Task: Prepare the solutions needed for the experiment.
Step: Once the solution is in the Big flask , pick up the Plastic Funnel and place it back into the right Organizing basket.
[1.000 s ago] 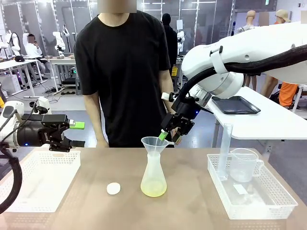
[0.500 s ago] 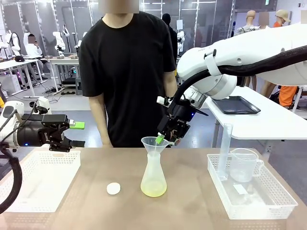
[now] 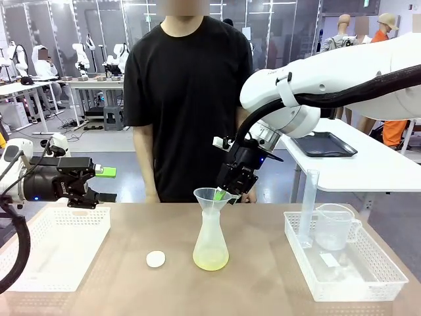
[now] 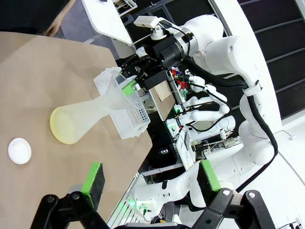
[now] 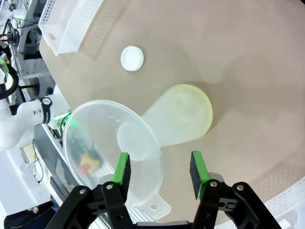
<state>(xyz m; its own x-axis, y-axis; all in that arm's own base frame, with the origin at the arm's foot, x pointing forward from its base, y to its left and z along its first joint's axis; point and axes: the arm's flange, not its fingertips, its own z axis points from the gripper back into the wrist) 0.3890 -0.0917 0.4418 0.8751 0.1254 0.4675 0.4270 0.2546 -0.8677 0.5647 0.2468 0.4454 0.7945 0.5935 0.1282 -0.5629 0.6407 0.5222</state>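
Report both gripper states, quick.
Left gripper: open, holding nothing.
Right gripper: half open and closing, fingers either side of the funnel rim, not clamped on it.

One flask [image 3: 210,247], one funnel [image 3: 212,197], one cap [image 3: 156,259], two baskets [image 3: 59,250] [image 3: 358,289], one cylinder [image 3: 308,204]

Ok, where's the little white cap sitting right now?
In the front view the white cap lies on the table, just left of the flask and right of the left basket, touching neither.
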